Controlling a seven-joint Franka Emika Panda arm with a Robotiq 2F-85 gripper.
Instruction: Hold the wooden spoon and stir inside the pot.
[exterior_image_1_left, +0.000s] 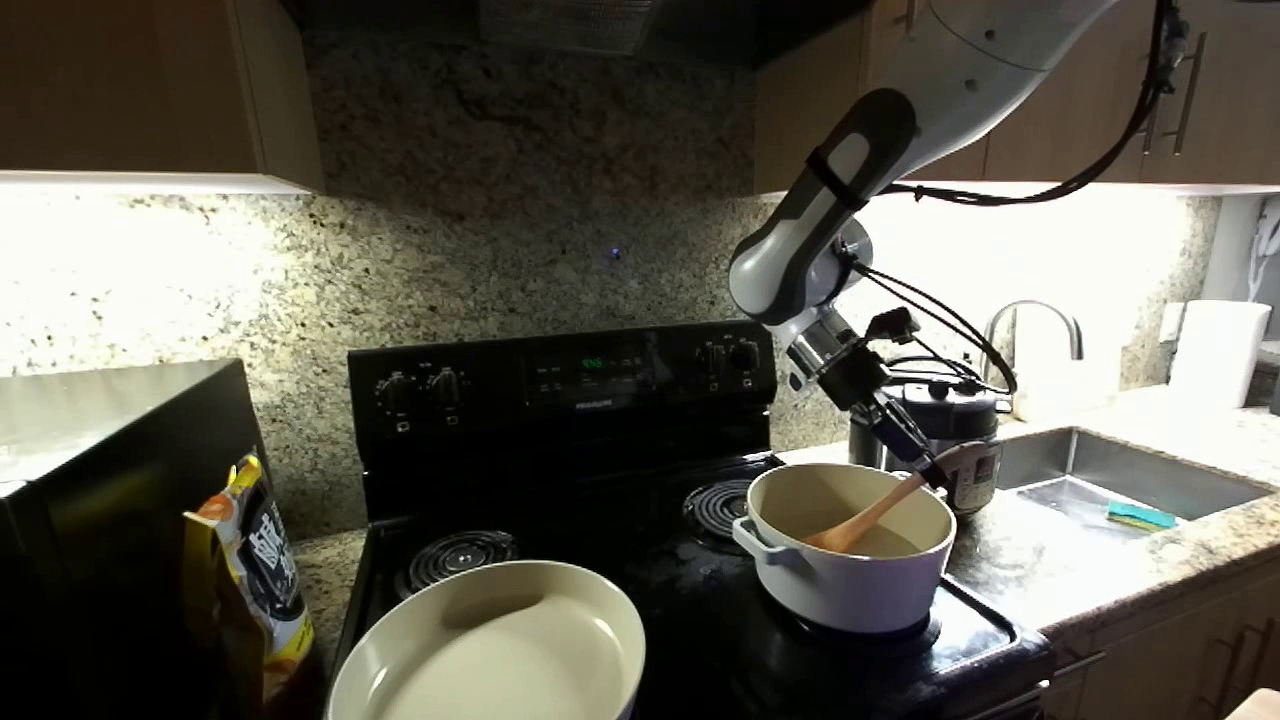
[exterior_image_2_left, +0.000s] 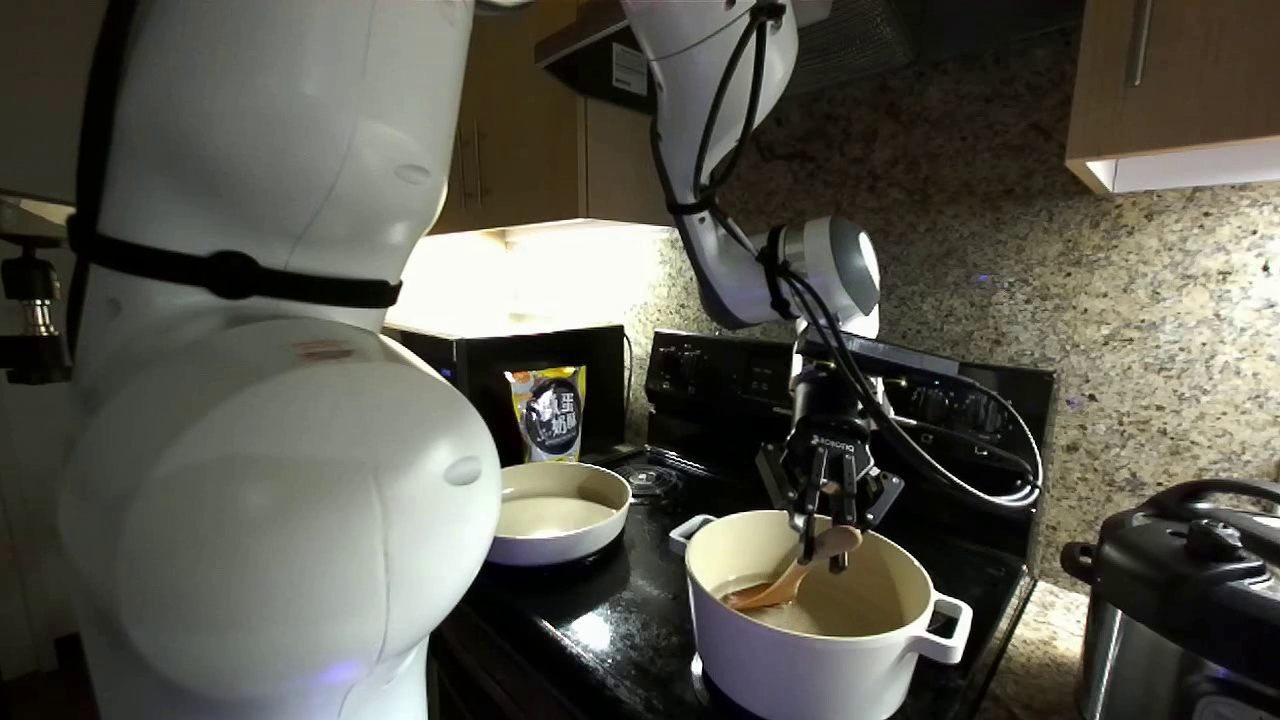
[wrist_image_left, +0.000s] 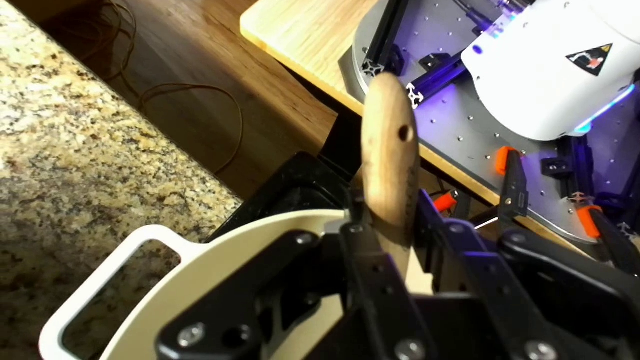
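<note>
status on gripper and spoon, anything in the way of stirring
Gripper shut on spoon. Spoon leaning, lower end inside pot. Nothing seen blocking a stir.

A kitchen: coil-burner stove (exterior_image_1_left: 620, 520) (range hood (exterior_image_1_left: 565, 22) above), steel sink (exterior_image_1_left: 1130, 470), wood-toned wall cabinets (exterior_image_1_left: 1060, 120).

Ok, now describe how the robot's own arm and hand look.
The arm is glossy white and rounded, with dark grey trim; black straps wrap it and dark cables run along it. Its base carries a triangular warning sticker and a blue light strip. The hand is black, with two slim, jointed fingers and white lettering.
</note>
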